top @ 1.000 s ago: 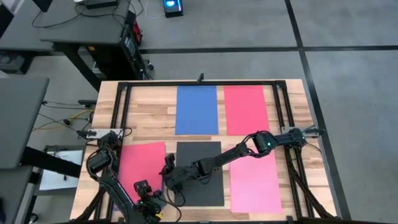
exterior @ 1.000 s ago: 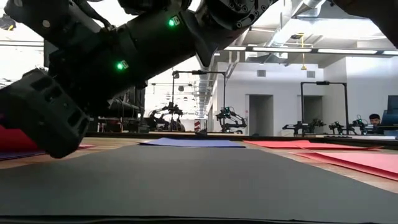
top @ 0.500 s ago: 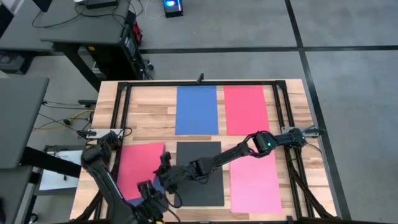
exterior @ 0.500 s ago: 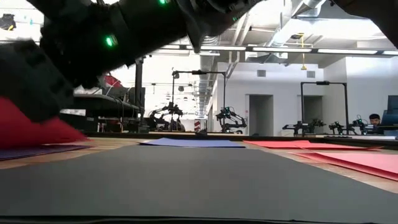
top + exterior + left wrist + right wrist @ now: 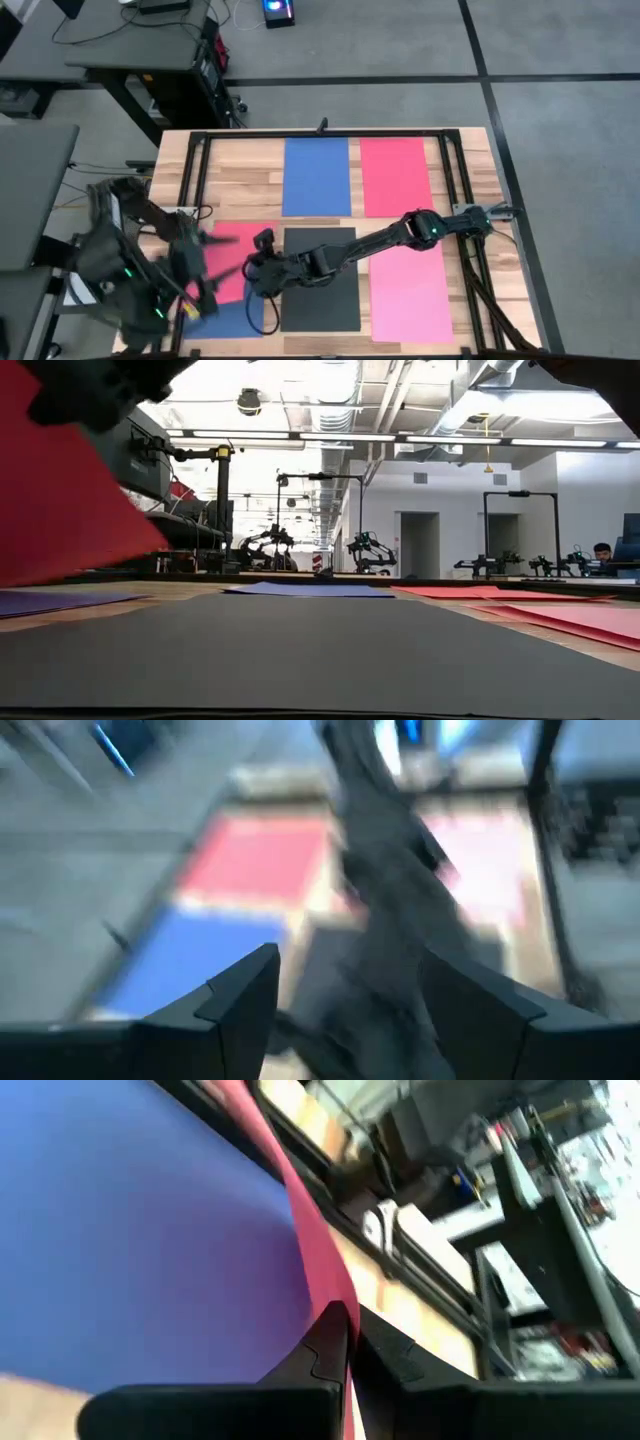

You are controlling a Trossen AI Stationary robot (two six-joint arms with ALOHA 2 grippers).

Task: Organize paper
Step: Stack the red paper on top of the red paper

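At the lower left of the high view, the left tool [image 5: 190,300] hangs with fingers spread, holding nothing. Just right of it, the right tool [image 5: 262,275] is pressed together on the edge of a red sheet [image 5: 228,265], lifting it off a blue sheet [image 5: 225,315] on the table [image 5: 250,190]. Beside them lie a dark grey sheet [image 5: 325,290] and a pink sheet [image 5: 410,295]; farther up, another blue sheet [image 5: 316,176] and another red sheet [image 5: 396,176]. The paper looks light, limp and easily creased, so an edge pinch seems best
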